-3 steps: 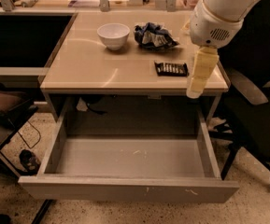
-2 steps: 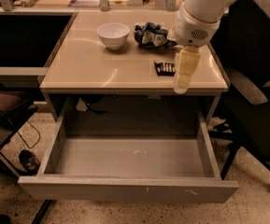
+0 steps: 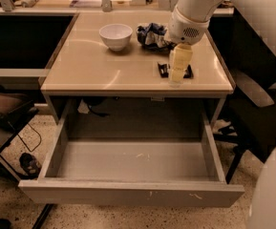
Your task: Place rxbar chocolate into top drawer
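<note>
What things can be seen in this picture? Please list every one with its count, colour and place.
table: one, beige top, centre of the view.
bowl: one, white, back of the table, left of the bag.
crumpled bag: one, blue and white, back of the table, right of the bowl.
rxbar chocolate: one, black, near the table's front right edge, partly hidden by the gripper.
top drawer: one, grey, under the table top, pulled open toward the camera.
office chair: one, black, right of the table.
arm: one, white, reaching in from the upper right.
gripper: one, pale yellow, pointing down in front of the rxbar chocolate.
</note>
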Motion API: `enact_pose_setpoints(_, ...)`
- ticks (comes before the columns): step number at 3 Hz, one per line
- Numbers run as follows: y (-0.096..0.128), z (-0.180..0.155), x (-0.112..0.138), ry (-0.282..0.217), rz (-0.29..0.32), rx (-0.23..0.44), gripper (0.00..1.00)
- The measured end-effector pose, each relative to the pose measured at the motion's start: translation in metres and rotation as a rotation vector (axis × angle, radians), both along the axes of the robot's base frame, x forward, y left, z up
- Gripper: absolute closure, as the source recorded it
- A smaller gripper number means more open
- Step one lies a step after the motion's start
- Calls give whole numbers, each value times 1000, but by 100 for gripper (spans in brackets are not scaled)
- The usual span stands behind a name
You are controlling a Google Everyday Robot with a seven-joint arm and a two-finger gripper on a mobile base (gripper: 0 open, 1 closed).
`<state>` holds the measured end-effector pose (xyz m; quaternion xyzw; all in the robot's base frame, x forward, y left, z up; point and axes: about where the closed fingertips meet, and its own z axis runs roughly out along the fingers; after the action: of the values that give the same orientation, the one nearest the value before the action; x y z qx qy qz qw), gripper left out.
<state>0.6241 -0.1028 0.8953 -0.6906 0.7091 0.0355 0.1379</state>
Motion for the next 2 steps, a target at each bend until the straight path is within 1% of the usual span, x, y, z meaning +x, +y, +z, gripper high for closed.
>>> enact_pose_setpoints(1,-18,-7,9,-5,-21,105,0)
enact_pose_setpoints(2,-46,-15,33,-4,-60,227,0)
